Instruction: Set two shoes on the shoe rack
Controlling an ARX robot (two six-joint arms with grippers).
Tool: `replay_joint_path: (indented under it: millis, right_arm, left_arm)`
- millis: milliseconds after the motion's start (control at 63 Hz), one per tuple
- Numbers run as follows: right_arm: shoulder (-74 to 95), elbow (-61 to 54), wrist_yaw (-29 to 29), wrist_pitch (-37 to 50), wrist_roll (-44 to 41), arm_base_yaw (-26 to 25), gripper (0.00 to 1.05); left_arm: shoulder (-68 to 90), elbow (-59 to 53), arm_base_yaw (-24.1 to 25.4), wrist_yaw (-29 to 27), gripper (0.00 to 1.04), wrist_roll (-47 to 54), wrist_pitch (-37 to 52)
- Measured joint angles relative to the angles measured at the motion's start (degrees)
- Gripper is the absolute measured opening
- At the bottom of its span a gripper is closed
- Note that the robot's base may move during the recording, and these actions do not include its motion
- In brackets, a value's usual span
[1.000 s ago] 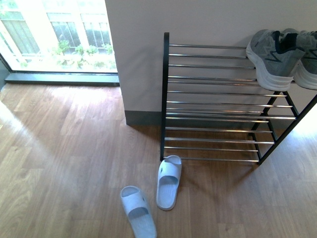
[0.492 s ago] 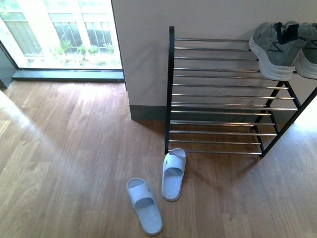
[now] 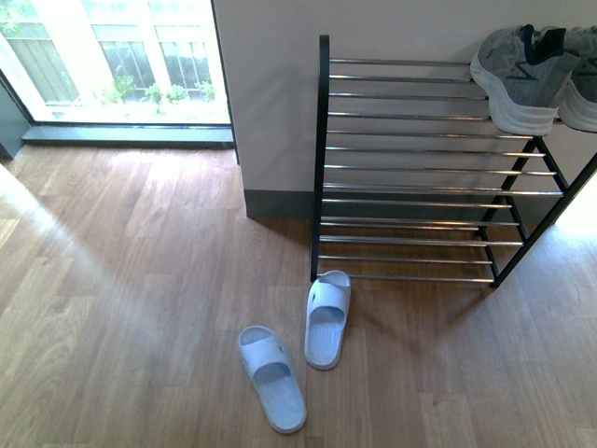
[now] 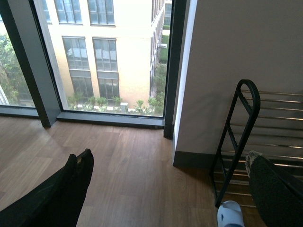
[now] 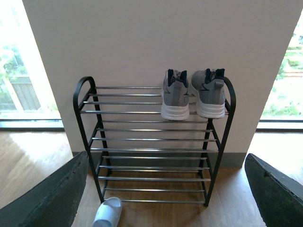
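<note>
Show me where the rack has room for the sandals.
Top tier is bare from the rack's left post to the sneakers; the lower tiers are all bare. Crowded: the top tier's right end, where both sneakers sit.

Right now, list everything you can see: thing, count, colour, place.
grey sneakers: 2, grey with white soles and navy collars, side by side at the right end of the rack's top tier
slide sandals: 2, pale blue-white, on the floor before the rack's left end
shoe rack: 1, black frame with chrome bars, against the wall
wall: 1, white, behind the rack
window: 1, dark frame, left of the wall
wood floor: brown
left gripper: 1, dark, open
right gripper: 1, dark, open
</note>
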Motion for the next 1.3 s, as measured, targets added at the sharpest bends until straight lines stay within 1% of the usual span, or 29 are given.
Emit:
replay_joint_path:
  millis: [1302]
  right_arm:
    - [0.0,0.0,0.0,0.0,0.0,0.0,0.96]
  left_arm:
    - [0.0,0.0,0.0,0.0,0.95,0.0,0.0]
